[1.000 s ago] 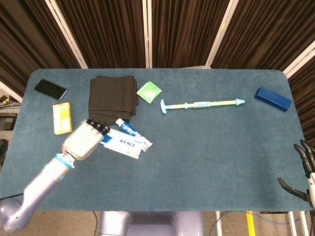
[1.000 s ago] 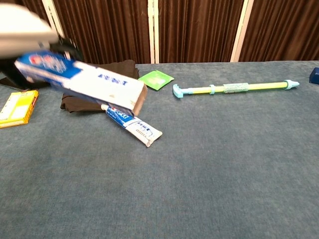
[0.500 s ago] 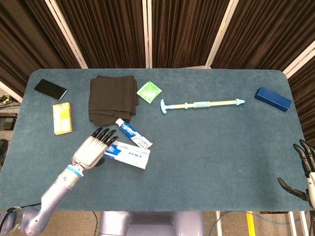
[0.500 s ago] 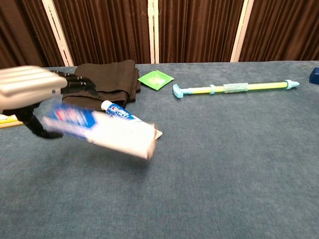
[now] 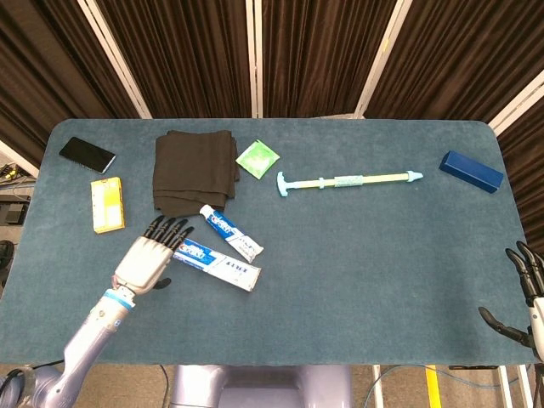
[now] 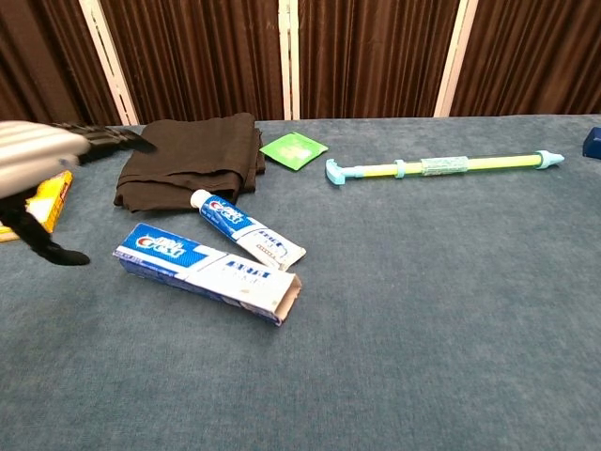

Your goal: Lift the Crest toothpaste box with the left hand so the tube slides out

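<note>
The Crest toothpaste box (image 6: 207, 272) lies flat on the blue table (image 5: 357, 255), its open end facing the robot's right. The tube (image 6: 246, 229) lies just behind the box, out on the table, with its cap near the black cloth (image 5: 195, 168). The left hand (image 5: 151, 255) is beside the box's closed end, fingers spread apart and holding nothing. The right hand (image 5: 525, 297) sits at the table's far right edge; it is apart.

Crest box (image 6: 207, 272) flat on table, tube (image 6: 246, 228) beside, left hand (image 6: 38, 164) apart
</note>
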Robot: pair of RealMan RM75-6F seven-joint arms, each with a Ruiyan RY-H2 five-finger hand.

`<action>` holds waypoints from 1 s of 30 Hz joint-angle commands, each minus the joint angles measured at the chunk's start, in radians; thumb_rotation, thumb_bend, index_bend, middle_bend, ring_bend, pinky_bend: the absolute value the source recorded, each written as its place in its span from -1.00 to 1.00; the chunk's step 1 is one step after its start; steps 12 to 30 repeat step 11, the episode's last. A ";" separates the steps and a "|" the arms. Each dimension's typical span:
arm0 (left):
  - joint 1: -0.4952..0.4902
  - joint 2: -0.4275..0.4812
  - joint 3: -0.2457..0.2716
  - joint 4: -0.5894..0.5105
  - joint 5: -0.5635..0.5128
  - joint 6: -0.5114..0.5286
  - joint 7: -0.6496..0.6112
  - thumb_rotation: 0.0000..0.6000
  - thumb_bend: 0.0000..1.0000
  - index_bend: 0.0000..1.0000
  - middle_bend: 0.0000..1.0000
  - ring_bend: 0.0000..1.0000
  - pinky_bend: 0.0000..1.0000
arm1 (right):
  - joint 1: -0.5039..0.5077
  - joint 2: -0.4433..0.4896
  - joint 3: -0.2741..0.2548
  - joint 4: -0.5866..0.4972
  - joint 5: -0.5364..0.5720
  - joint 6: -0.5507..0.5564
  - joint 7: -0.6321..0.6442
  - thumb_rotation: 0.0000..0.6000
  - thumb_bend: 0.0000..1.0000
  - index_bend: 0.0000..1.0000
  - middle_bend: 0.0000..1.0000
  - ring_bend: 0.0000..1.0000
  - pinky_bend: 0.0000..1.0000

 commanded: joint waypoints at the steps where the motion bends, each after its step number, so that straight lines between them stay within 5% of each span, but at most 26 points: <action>1: 0.117 -0.025 0.039 0.058 0.127 0.182 -0.077 1.00 -0.79 -1.00 -1.00 -1.00 -1.00 | 0.003 -0.005 0.000 0.003 0.007 -0.009 -0.011 1.00 -0.84 -0.85 -1.00 -1.00 -1.00; 11: 0.289 -0.066 0.082 0.190 0.247 0.413 -0.160 1.00 -0.79 -1.00 -1.00 -1.00 -1.00 | 0.009 -0.012 0.000 0.008 0.015 -0.028 -0.031 1.00 -0.84 -0.85 -1.00 -1.00 -1.00; 30: 0.289 -0.066 0.082 0.190 0.247 0.413 -0.160 1.00 -0.79 -1.00 -1.00 -1.00 -1.00 | 0.009 -0.012 0.000 0.008 0.015 -0.028 -0.031 1.00 -0.84 -0.85 -1.00 -1.00 -1.00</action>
